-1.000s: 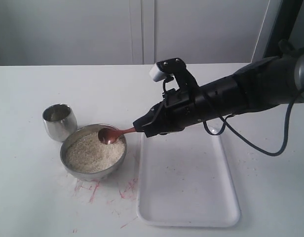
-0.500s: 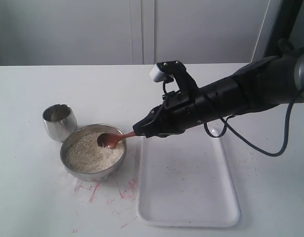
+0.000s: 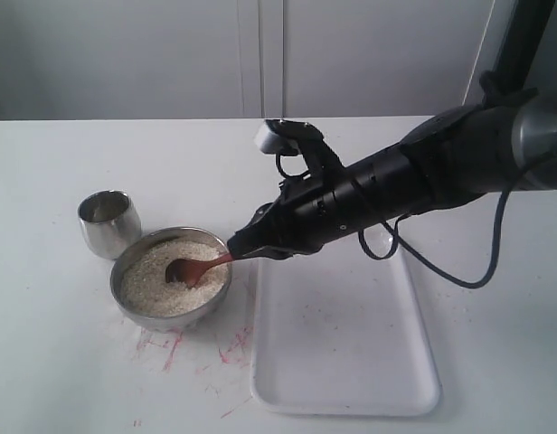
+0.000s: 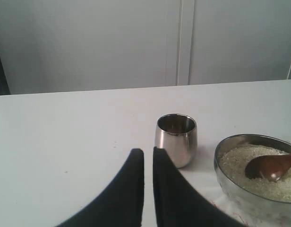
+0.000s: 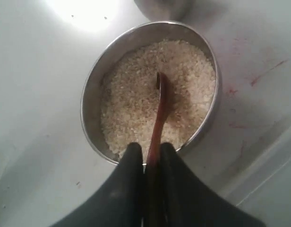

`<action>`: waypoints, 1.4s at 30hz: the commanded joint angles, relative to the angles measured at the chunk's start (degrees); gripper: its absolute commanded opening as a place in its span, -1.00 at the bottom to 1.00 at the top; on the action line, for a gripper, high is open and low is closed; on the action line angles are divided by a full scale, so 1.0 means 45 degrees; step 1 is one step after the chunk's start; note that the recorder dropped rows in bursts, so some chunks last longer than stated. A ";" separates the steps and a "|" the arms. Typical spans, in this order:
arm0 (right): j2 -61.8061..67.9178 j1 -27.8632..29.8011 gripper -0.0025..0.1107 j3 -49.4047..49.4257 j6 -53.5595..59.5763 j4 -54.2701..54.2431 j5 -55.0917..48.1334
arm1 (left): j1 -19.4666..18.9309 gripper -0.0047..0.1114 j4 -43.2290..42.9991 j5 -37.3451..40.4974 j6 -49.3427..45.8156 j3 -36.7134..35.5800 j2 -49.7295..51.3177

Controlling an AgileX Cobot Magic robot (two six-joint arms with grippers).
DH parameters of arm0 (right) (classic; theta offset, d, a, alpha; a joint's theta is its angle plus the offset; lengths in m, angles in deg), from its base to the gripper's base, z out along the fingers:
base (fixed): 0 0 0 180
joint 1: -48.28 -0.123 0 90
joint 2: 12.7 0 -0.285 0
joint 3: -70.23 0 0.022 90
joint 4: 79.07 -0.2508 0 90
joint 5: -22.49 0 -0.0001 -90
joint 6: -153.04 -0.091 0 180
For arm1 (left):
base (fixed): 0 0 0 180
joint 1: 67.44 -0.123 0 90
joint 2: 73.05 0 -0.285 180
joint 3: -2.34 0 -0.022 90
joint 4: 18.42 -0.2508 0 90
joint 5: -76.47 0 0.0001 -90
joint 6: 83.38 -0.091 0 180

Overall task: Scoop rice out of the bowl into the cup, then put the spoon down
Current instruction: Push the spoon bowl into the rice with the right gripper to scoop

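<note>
Right jaws are closed on the handle of the slim reddish-brown wooden spoon (image 3: 195, 268). The handle's rear end is hidden between them. The spoon's oval head is dug into the off-white rice grains (image 3: 152, 287) near the middle of the wide, shallow, shiny steel bowl (image 3: 174, 319), with its lower edge buried. Whether any rice is carried on it cannot be told.

The black right arm (image 3: 414, 176) is stretched in from the right, over the far end of the white rectangular tray (image 3: 342, 353) beside the bowl.

The small rounded steel cup (image 3: 108, 223) is seen upright on the white surface (image 3: 52, 344), just behind and left of the bowl. They do not touch. The cup's inside is dark and reflective, so its contents cannot be made out.

Left jaws are held well above the surface, closed to a thin slit with nothing between them. The bowl is cut off by the left wrist frame edge. In the right wrist view only the cup's base is caught.

Red smears (image 3: 174, 348) are seen on the surface in front of the bowl.
</note>
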 commanded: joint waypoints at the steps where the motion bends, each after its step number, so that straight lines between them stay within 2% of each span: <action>1: 0.0107 -0.0002 -0.96 -0.0334 -0.1238 0.0209 0.0076 | 0.0062 -0.67 0.0050 -0.0061 0.0019 0.0043 -0.0053; 7: 0.0831 -0.0002 -0.96 -0.0792 -0.3991 0.0209 -0.0674 | 0.0062 -0.67 0.0050 -0.0061 0.0019 0.0043 -0.0053; 15: 0.1126 -0.0002 -0.96 -0.0813 -0.5446 -0.0173 -0.0709 | 0.0062 -0.67 0.0050 -0.0061 0.0019 0.0043 -0.0053; 20: 0.1126 -0.0002 -0.96 -0.0813 -0.5782 -0.1411 -0.0709 | 0.0062 -0.67 0.0050 -0.0061 0.0019 0.0043 -0.0053; 42: 0.1126 0.1273 -0.96 -0.0785 -0.5897 -0.1217 -0.2916 | 0.0062 -0.67 0.0050 -0.0061 0.0019 0.0043 -0.0053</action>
